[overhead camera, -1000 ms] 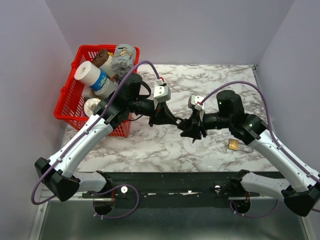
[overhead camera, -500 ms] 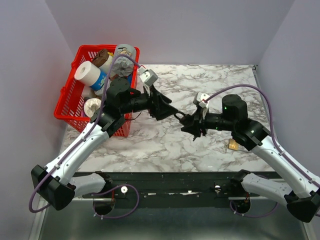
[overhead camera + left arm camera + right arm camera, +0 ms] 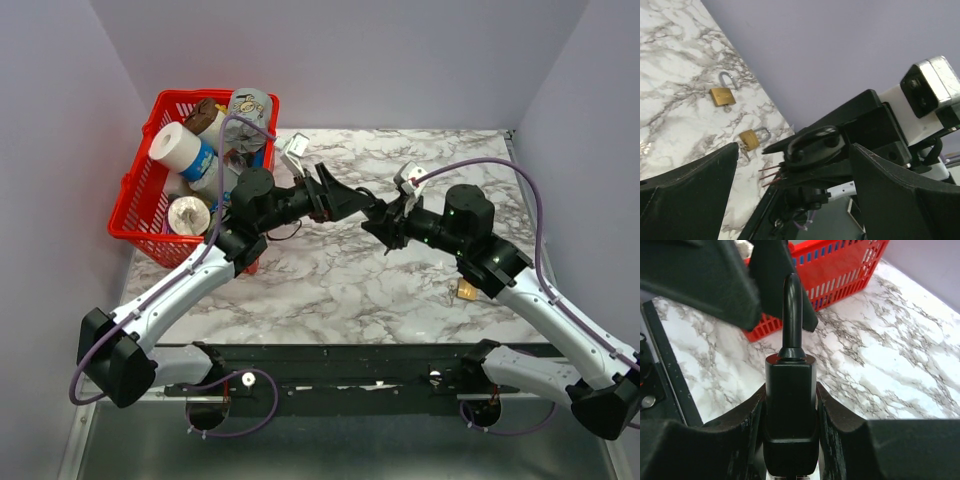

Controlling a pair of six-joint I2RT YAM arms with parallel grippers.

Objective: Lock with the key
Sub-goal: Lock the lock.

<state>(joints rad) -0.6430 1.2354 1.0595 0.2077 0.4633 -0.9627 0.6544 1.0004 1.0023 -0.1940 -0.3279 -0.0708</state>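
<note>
My right gripper (image 3: pixel 388 224) is shut on a black padlock (image 3: pixel 790 405), gripping its body on both sides, with the black shackle (image 3: pixel 791 310) pointing up and away toward the left arm. My left gripper (image 3: pixel 366 206) stands open above the marble table, its two fingers (image 3: pixel 705 280) spread on either side of the shackle's tip without touching it. In the left wrist view the black padlock (image 3: pixel 812 145) shows between the open fingers. I cannot make out a key in any view.
Two brass padlocks lie on the marble by the right arm, one with its shackle open (image 3: pixel 722 95) and one nearer the front edge (image 3: pixel 751 138), the latter also in the top view (image 3: pixel 466 290). A red basket (image 3: pixel 150 235) full of containers stands at the back left.
The left gripper has gone from shut to wide open, and swung up and right toward the lock. The right gripper carried the black padlock a little up and back.
</note>
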